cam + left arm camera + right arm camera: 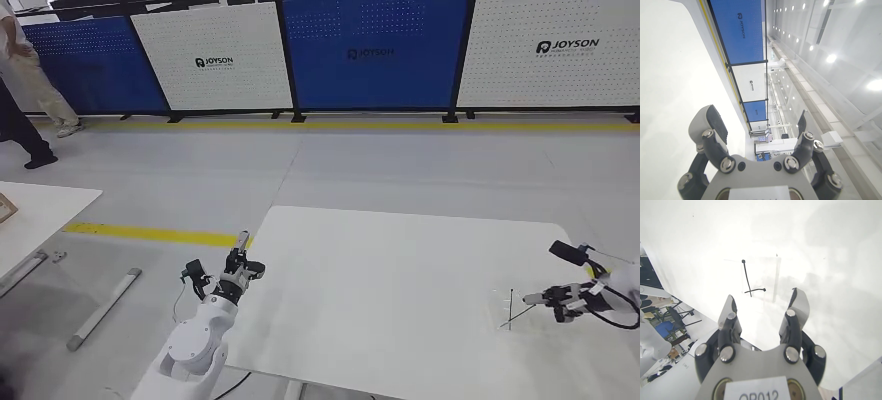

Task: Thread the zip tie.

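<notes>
White table (380, 290) | left end effector (758, 110) spread, at table edge | right end effector (762, 292) spread, near crossed zip ties (750, 291)

Place: you're in an industrial robot lab, a big open hall.
Walls: blue pegboard panels (375, 50) and white pegboard panels (212, 55) fence your bay.
Floor: bare grey floor (400, 165), with a yellow line (150, 234) painted across it.
Overhead: a high ceiling with rows of round lamps (831, 58).
Furniture: a plain white worktable (400, 300), and a blue chair (664, 327) beyond its edge.
</notes>
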You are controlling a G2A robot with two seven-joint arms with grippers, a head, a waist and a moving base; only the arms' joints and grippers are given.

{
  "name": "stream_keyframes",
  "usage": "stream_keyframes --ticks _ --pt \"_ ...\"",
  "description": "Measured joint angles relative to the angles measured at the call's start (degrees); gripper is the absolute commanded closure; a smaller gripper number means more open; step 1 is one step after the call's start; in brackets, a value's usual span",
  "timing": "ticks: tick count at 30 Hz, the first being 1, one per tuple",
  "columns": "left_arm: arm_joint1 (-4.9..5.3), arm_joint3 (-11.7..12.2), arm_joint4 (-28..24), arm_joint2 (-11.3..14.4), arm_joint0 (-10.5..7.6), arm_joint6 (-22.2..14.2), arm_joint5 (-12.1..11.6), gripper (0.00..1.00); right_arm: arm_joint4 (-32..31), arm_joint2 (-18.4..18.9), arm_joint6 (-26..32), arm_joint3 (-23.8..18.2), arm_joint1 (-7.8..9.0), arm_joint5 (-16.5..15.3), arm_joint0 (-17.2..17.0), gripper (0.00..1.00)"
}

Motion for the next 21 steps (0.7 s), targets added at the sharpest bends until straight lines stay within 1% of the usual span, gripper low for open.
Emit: stream_keyframes --ticks 6,7,10,11,13,16,18,21 --pt "0.0 0.0 0.0 0.0 0.0 0.0 0.0 0.0 0.3 -1.5 0.2 3.4 -1.17 -0.1 1.7 0.67" --pt "0.0 0.0 0.0 0.0 0.0 0.0 0.0 0.0 0.3 -1.8 0.2 3.9 -1.39 -0.1 2.0 0.69" --pt "0.0 0.0 0.0 0.0 0.0 0.0 0.0 0.0 0.2 -2.8 0.0 5.2 -2.15 -0.1 2.8 0.69" --pt "0.0 0.0 0.0 0.0 0.0 0.0 0.0 0.0 0.1 -3.0 -0.1 5.6 -2.35 -0.1 3.1 0.66" --pt "0.0 0.0 0.0 0.0 0.0 0.0 0.0 0.0 0.1 -3.5 -0.2 6.4 -2.78 -0.2 3.5 0.71" --pt "0.0 0.0 0.0 0.0 0.0 0.0 0.0 0.0 0.0 -4.0 -0.4 7.5 -3.27 -0.4 4.2 0.73" --pt "0.0 0.0 0.0 0.0 0.0 0.0 0.0 0.0 -0.1 -4.3 -0.5 8.2 -3.58 -0.4 4.6 0.8" --pt "0.0 0.0 0.0 0.0 0.0 0.0 0.0 0.0 -0.2 -4.7 -0.7 8.9 -4.01 -0.4 5.1 0.8"
